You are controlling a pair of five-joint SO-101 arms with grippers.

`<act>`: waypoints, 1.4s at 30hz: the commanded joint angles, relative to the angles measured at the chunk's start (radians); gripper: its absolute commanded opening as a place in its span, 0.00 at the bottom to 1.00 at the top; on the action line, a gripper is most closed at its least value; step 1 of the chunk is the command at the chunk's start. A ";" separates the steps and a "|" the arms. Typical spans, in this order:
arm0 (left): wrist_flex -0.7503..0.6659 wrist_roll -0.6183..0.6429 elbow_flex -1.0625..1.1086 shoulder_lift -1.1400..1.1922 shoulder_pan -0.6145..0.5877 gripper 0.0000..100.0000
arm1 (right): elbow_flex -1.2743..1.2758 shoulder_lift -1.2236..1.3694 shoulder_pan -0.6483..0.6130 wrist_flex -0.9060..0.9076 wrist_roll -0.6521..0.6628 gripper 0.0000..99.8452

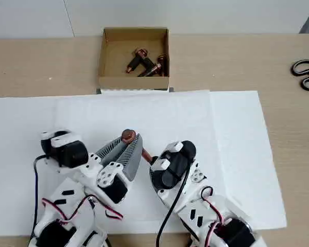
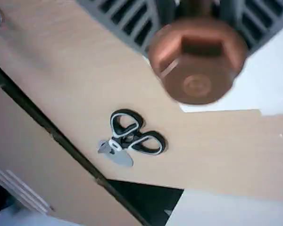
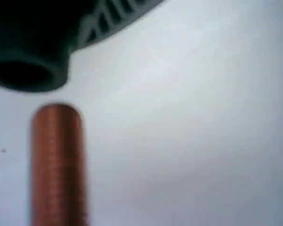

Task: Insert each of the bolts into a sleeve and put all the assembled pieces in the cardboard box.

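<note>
Bolt (image 3: 56,160), pinched by the left pincer, pointed at the sleeve (image 3: 28,70) mouth; the right pincer clamped the sleeve steady, aligning both for insertion.

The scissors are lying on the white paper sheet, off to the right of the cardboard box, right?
Not quite. The scissors lie on the bare wooden table, past the white paper sheet's edge, not on it. They are off to the right of the cardboard box, as the high view shows.
</note>
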 commanded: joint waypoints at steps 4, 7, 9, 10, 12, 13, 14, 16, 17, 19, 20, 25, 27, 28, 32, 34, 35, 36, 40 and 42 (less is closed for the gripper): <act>-0.074 0.006 0.059 0.000 0.006 0.01 | -0.012 -0.007 -0.002 -0.008 -0.002 0.00; -0.089 0.006 0.082 0.000 0.006 0.01 | -0.032 -0.010 -0.002 -0.008 -0.002 0.00; -0.095 0.006 0.094 0.000 0.006 0.01 | -0.037 -0.015 -0.002 -0.008 -0.002 0.00; -0.100 0.008 0.101 0.000 0.006 0.01 | -0.037 -0.015 -0.002 -0.007 -0.002 0.00; -0.118 0.008 0.107 0.000 0.008 0.01 | -0.037 -0.015 -0.002 -0.008 -0.002 0.00; -0.123 0.008 0.107 0.000 0.009 0.01 | -0.037 -0.015 -0.002 -0.008 -0.002 0.00; -0.123 0.009 0.107 0.000 0.021 0.01 | -0.037 -0.015 -0.002 -0.008 -0.002 0.00; -0.118 0.009 0.105 -0.002 0.061 0.01 | -0.037 -0.015 -0.002 -0.008 -0.002 0.00; -0.112 0.009 0.105 -0.002 0.081 0.01 | -0.037 -0.015 -0.002 -0.008 -0.002 0.00; -0.094 0.009 0.104 -0.002 0.106 0.01 | -0.038 -0.015 -0.002 -0.019 -0.002 0.00; -0.083 0.009 0.104 -0.002 0.107 0.01 | -0.038 -0.015 -0.001 -0.033 0.000 0.00; 0.029 0.008 0.053 0.003 0.114 0.01 | -0.038 -0.015 0.001 -0.091 0.006 0.00; 0.098 0.005 0.028 0.003 0.135 0.01 | -0.038 -0.015 -0.001 -0.094 0.006 0.00; 0.135 0.003 0.022 0.003 0.146 0.01 | -0.038 -0.015 -0.001 -0.099 0.006 0.00; 0.213 0.002 0.021 0.003 0.158 0.01 | -0.068 -0.013 -0.001 -0.114 0.008 0.00; 0.213 0.002 0.022 0.003 0.158 0.01 | -0.078 -0.013 -0.001 -0.128 0.025 0.00; 0.212 0.002 0.025 0.003 0.158 0.01 | -0.078 -0.013 -0.001 -0.133 0.049 0.00; 0.213 0.002 0.027 0.005 0.158 0.01 | -0.078 -0.013 -0.001 -0.137 0.074 0.00; 0.216 -0.012 0.065 0.005 0.158 0.01 | -0.081 -0.013 -0.001 -0.137 0.137 0.00; 0.213 -0.041 0.082 0.005 0.158 0.01 | -0.092 -0.013 -0.001 -0.137 0.157 0.00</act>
